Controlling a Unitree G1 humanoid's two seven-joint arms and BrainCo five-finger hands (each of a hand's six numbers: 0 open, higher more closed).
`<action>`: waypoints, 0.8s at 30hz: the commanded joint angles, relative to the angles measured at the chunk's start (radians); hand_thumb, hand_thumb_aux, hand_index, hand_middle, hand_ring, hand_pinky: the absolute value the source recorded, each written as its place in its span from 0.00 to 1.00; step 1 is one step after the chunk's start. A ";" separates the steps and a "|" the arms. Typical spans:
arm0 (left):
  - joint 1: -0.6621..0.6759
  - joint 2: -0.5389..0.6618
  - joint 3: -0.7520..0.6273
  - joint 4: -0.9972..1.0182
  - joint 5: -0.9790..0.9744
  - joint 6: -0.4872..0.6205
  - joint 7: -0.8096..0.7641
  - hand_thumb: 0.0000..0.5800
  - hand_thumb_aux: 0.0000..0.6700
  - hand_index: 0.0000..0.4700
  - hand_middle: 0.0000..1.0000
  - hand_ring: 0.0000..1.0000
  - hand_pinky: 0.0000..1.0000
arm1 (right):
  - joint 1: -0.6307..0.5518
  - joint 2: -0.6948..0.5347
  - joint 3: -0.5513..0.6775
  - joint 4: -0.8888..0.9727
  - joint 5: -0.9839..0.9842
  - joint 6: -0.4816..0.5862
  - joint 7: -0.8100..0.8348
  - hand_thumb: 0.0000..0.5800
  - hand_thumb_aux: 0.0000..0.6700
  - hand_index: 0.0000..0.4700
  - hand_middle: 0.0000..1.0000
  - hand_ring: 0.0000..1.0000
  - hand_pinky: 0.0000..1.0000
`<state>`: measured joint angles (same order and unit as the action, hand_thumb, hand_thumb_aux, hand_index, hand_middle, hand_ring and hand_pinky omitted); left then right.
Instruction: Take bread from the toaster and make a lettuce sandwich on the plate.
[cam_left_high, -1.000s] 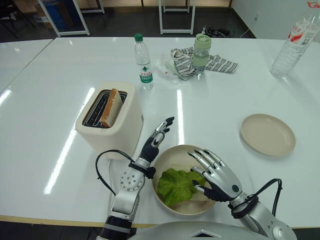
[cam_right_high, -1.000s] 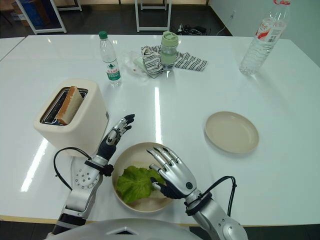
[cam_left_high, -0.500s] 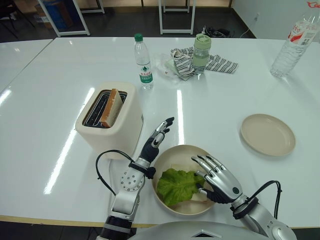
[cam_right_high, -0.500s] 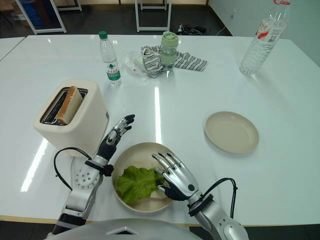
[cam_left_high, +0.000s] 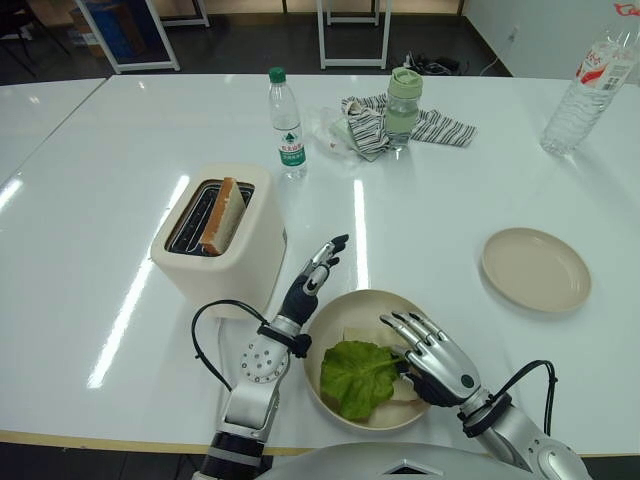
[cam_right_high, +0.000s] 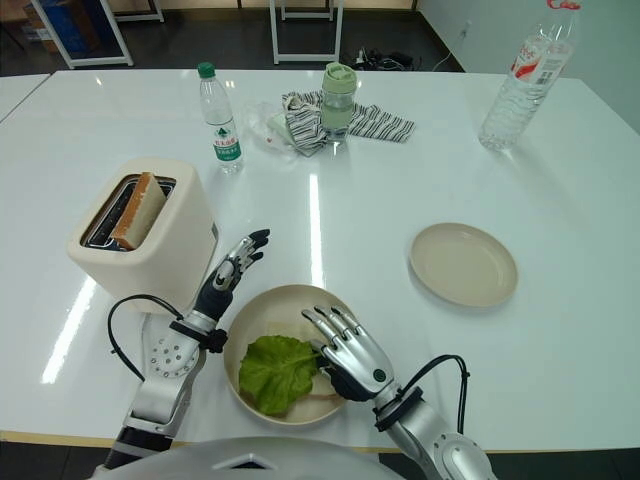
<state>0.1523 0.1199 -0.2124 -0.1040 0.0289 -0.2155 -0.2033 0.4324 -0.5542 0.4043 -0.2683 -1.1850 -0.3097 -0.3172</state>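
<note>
the right hand (cam_left_high: 437, 356) lies flat, fingers spread and holding nothing, over a bread slice (cam_left_high: 353, 334) on the near plate (cam_left_high: 338, 306), touching the lettuce leaf (cam_left_high: 357, 376). the left hand (cam_left_high: 311, 277), fingers straight and empty, hovers beside the toaster (cam_left_high: 214, 268), where another slice (cam_left_high: 224, 214) stands.
</note>
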 joint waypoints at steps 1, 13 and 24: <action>0.002 -0.001 0.002 0.002 0.006 0.017 0.000 0.00 0.00 0.00 0.00 0.00 0.00 | 0.008 -0.018 -0.022 -0.028 0.008 0.013 0.018 1.00 1.00 1.00 0.00 0.00 0.00; 0.008 -0.001 0.000 0.006 0.009 0.018 0.000 0.00 0.00 0.00 0.00 0.00 0.00 | -0.025 -0.033 -0.109 -0.033 0.059 0.022 0.027 1.00 1.00 1.00 0.00 0.00 0.00; 0.014 0.003 -0.001 0.003 0.009 0.021 -0.002 0.00 0.00 0.00 0.00 0.00 0.00 | -0.036 -0.042 -0.127 -0.020 0.065 0.021 0.026 1.00 1.00 1.00 0.00 0.00 0.00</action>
<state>0.1587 0.1209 -0.2137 -0.1040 0.0294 -0.2082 -0.2044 0.3929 -0.5932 0.2731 -0.2945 -1.1194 -0.2862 -0.2977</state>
